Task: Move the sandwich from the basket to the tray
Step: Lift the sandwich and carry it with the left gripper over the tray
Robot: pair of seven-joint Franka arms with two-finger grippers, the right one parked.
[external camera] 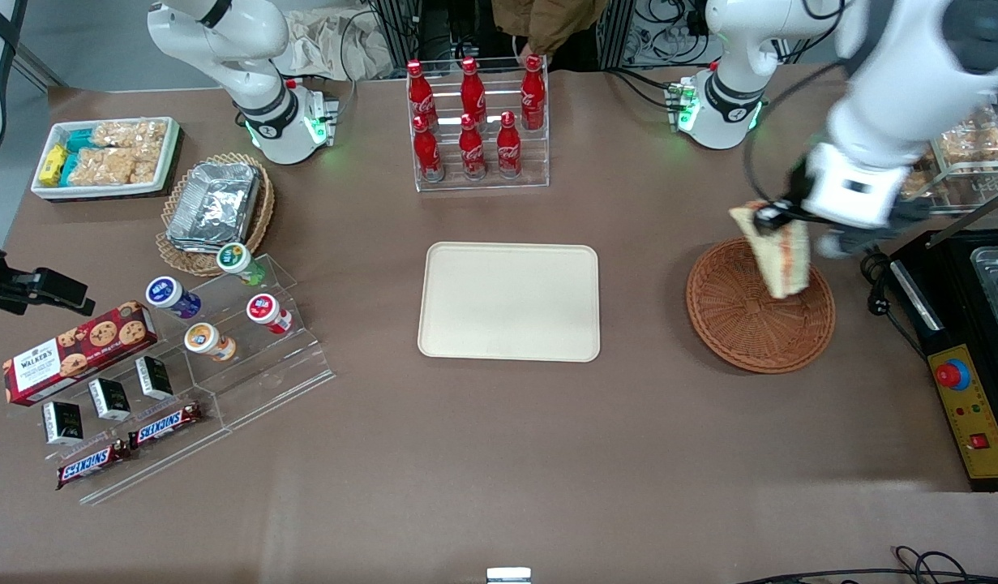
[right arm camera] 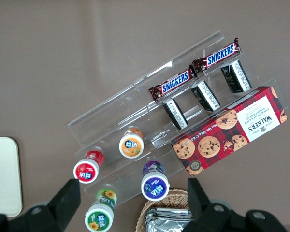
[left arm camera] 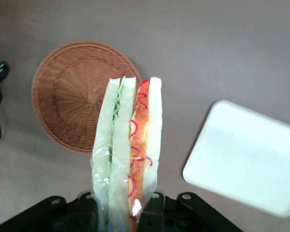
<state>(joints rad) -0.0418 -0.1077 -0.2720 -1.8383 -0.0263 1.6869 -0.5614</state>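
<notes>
Because the sandwich is soft bread in a thin, slick wrapper, I judge it light, easily crushed and apt to slide, so a gentle hold at its thick end seems right. My gripper has its fingers pinched on that end, and the wedge hangs from it in the air, clear of the basket directly beneath. The tray lies flat and bare, well off to the gripper's side, toward the parked arm.

Gripper holds sandwich above basket; bare tabletop separates basket from unoccupied tray; cola bottle rack stands farther back.
</notes>
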